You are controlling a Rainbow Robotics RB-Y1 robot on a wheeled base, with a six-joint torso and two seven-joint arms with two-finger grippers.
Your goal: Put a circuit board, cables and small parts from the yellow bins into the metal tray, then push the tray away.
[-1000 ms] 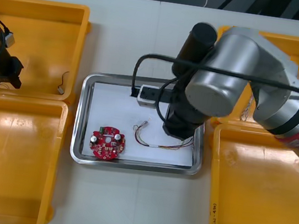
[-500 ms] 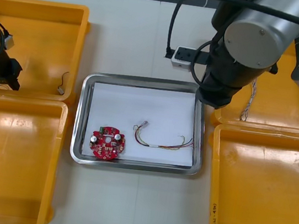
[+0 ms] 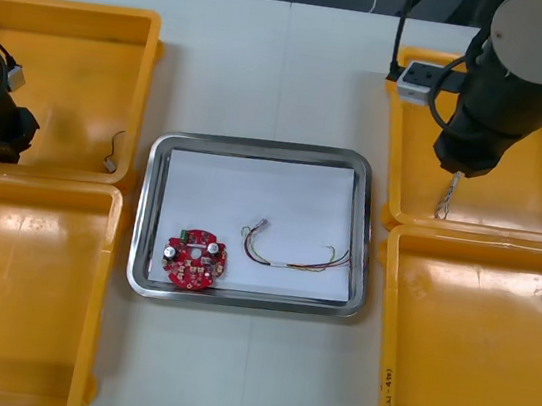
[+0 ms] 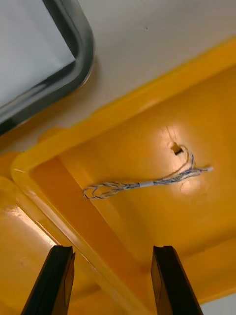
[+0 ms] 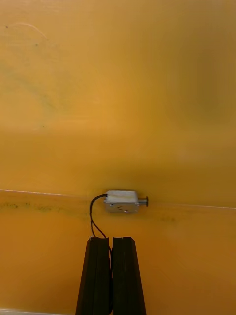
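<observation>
Metal tray (image 3: 259,146), centre of table (image 3: 279,73): holds red circuit board (image 3: 195,260) (near left) and red and yellow cable (image 3: 295,260) (near right). Right hand (image 4: 112,248): fingers spread, empty, over far right bin (image 3: 514,197), twisted blue and white cable (image 4: 142,184) lying just beyond them. Left hand (image 5: 111,239): fingers pressed together in far left bin (image 3: 77,75), small metal part (image 5: 122,201) just off the tips; cannot tell if its black lead (image 5: 93,216) is nipped. Outstanding, as I judge: that cable, small parts, the tray push.
</observation>
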